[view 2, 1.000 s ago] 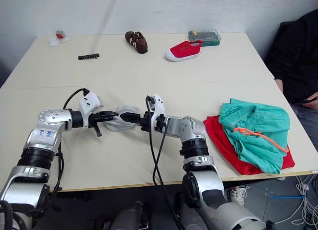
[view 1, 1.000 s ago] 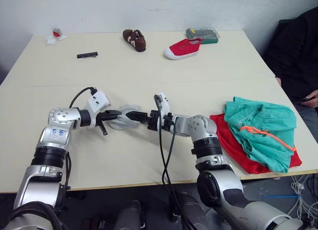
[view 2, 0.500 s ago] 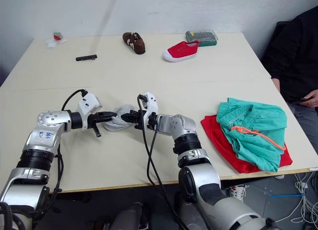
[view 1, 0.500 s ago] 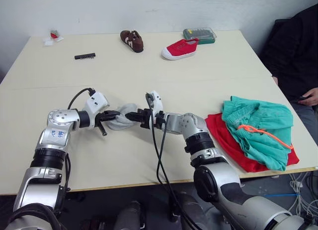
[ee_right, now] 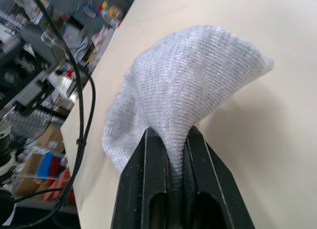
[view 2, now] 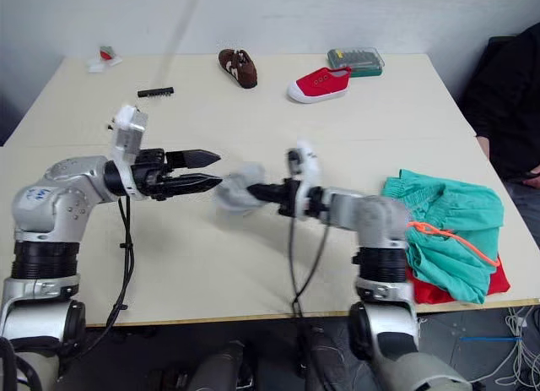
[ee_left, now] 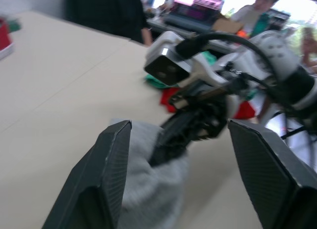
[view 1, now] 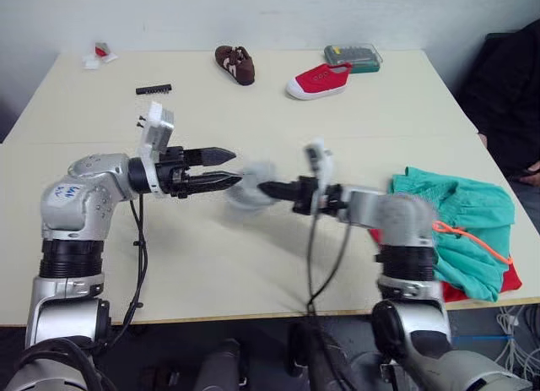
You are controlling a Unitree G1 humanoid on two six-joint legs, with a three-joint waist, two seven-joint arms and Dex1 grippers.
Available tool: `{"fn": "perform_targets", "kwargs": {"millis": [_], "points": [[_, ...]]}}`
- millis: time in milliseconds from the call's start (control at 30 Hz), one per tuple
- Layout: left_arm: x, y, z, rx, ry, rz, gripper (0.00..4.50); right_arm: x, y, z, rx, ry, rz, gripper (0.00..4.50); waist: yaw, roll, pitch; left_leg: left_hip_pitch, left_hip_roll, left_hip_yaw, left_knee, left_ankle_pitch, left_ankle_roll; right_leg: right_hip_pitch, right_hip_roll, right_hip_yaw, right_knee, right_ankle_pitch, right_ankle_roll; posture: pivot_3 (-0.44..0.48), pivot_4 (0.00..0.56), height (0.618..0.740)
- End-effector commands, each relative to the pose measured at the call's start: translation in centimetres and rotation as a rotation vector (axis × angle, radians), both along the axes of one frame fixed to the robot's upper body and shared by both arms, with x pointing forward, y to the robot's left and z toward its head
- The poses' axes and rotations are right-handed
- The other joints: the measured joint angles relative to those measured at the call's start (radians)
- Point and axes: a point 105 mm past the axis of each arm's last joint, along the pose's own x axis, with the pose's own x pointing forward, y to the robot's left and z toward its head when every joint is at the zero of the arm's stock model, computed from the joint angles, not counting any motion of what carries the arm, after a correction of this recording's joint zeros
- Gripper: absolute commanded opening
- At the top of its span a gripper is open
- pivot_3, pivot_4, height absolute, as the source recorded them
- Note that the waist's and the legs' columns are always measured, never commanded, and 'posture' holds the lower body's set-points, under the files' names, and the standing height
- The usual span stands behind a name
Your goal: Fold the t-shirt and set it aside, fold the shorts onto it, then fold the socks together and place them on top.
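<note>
Socks [view 1: 246,187], bunched into a light grey wad, sit at the centre of the head-camera views, pinched at their 3 o'clock end by the right hand [view 1: 268,188], whose two black fingers are clamped tight on the knit. The left hand [view 1: 226,167] reaches in from 9 o'clock with its fingers spread apart, tips just beside the wad and gripping nothing. Toward 4 o'clock near the surface [view 1: 253,112] edge, the teal shorts [view 1: 460,226] lie crumpled on top of the red t-shirt [view 1: 510,279], an orange drawstring [view 1: 472,241] trailing across the teal cloth. Along the far edge at 12 o'clock stand a brown shoe [view 1: 235,63], a red canvas shoe [view 1: 319,80] and a clear plastic case [view 1: 353,56]; a black bit strip [view 1: 153,89] and a small packet [view 1: 98,54] lie toward 10 o'clock. A person in dark clothing [view 1: 510,95] sits at the 3 o'clock edge.

From the left wrist, that hand's wide-set black pads [ee_left: 111,174] frame the grey socks [ee_left: 148,189], with the right hand [ee_left: 163,150] buried in the fabric beyond and scraps of teal shorts [ee_left: 157,82] and red t-shirt [ee_left: 168,96] behind it on the pale surface [ee_left: 49,80].

From the right wrist, the two fingers [ee_right: 151,184] press together on a fold of ribbed grey socks [ee_right: 183,100], which balloon out ahead of them over the surface [ee_right: 267,140]; a black cable [ee_right: 79,90] loops alongside.
</note>
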Motion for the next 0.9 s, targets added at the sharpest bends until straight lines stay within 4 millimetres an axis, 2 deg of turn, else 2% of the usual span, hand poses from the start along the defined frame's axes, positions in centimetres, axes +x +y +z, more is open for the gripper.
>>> {"fn": "perform_targets", "kwargs": {"millis": [33, 133, 200, 233, 300, 400, 533, 600, 700, 767, 900], "points": [[-2.9, -2.0, 2.3, -0.058, -0.002, -0.18, 4.46, -3.8, -5.3, 2.7, -0.024, -0.126, -0.033, 0.0, 0.003, 0.001, 0.0, 0.001, 0.0, 0.0, 0.0, 0.0, 0.0, 0.002, 0.0, 0.0, -0.001, 0.0, 0.0, 0.0, 0.15, 0.74], [-4.1, -2.9, 2.3, -0.058, 0.009, -0.258, 4.49, -6.0, -10.7, 3.6, -0.063, -0.178, -0.156, 0.0, 0.013, 0.002, 0.001, 0.002, 0.0, 0.0, 0.0, 0.0, 0.001, 0.005, 0.001, 0.0, -0.004, 0.0, 0.002, 0.0, 0.15, 0.74], [-4.3, -3.5, 1.8, -0.045, 0.013, -0.278, 4.49, -7.1, -15.9, 4.5, -0.048, -0.181, -0.345, 0.0, 0.022, 0.002, 0.002, 0.003, -0.001, 0.0, 0.0, -0.001, 0.002, 0.006, 0.001, 0.0, -0.005, 0.001, 0.003, 0.0, 0.15, 0.74], [-4.2, -3.6, 1.5, -0.04, 0.014, -0.276, 4.49, -7.6, -17.6, 4.4, -0.057, -0.169, -0.42, 0.0, 0.026, 0.003, 0.002, 0.004, -0.001, 0.001, 0.0, -0.001, 0.002, 0.006, 0.001, 0.0, -0.005, 0.001, 0.003, 0.0, 0.15, 0.74], [-3.9, -3.8, 1.1, -0.029, 0.011, -0.266, 4.49, -8.3, -19.8, 3.9, -0.08, -0.133, -0.513, 0.0, 0.029, 0.002, 0.002, 0.005, -0.001, 0.002, 0.0, 0.0, 0.002, 0.007, 0.001, 0.001, -0.007, 0.001, 0.003, 0.0, 0.15, 0.74], [-3.3, -3.9, 0.7, -0.013, 0.005, -0.255, 4.49, -9.3, -23.4, 2.0, -0.077, -0.036, -0.679, 0.0, 0.027, 0.002, 0.002, 0.007, 0.001, 0.003, 0.0, 0.0, 0.003, 0.007, 0.003, 0.003, -0.006, 0.001, 0.003, 0.0, 0.15, 0.74], [-2.7, -4.0, 0.9, -0.007, -0.013, -0.243, 4.49, -9.6, -25.8, -1.4, -0.101, 0.08, -0.825, 0.0, 0.031, 0.003, 0.002, 0.007, 0.001, 0.003, 0.0, 0.001, 0.003, 0.007, 0.004, 0.004, -0.005, 0.001, 0.003, 0.0, 0.15, 0.74], [-2.3, -4.1, 1.0, -0.011, -0.019, -0.235, 4.49, -9.1, -26.7, -3.0, -0.107, 0.11, -0.893, 0.0, 0.031, 0.003, 0.002, 0.007, 0.001, 0.003, 0.0, 0.001, 0.003, 0.007, 0.005, 0.004, -0.006, 0.001, 0.004, 0.0, 0.15, 0.74], [-2.0, -4.2, 1.1, -0.006, -0.028, -0.227, 4.49, -8.0, -29.2, -4.9, -0.166, 0.116, -1.054, 0.0, 0.029, 0.003, 0.002, 0.007, 0.0, 0.004, 0.0, 0.001, 0.003, 0.007, 0.005, 0.005, -0.006, 0.001, 0.004, 0.0, 0.15, 0.74], [-1.8, -4.2, 1.1, -0.002, -0.031, -0.223, 4.5, -7.6, -29.7, -5.2, -0.15, 0.107, -1.082, 0.64, 0.03, 0.003, 0.002, 0.006, 0.0, 0.004, 0.0, 0.002, 0.002, 0.007, 0.005, 0.005, -0.006, 0.001, 0.004, 0.0, 0.15, 0.74], [-1.0, -3.9, 1.0, 0.006, -0.034, -0.194, 4.5, -7.6, -29.4, -5.4, -0.166, 0.07, -1.057, 1.86, 0.03, 0.003, 0.002, 0.006, 0.0, 0.004, 0.0, 0.002, 0.002, 0.007, 0.005, 0.005, -0.007, 0.001, 0.004, 0.0, 0.15, 0.74]]}}
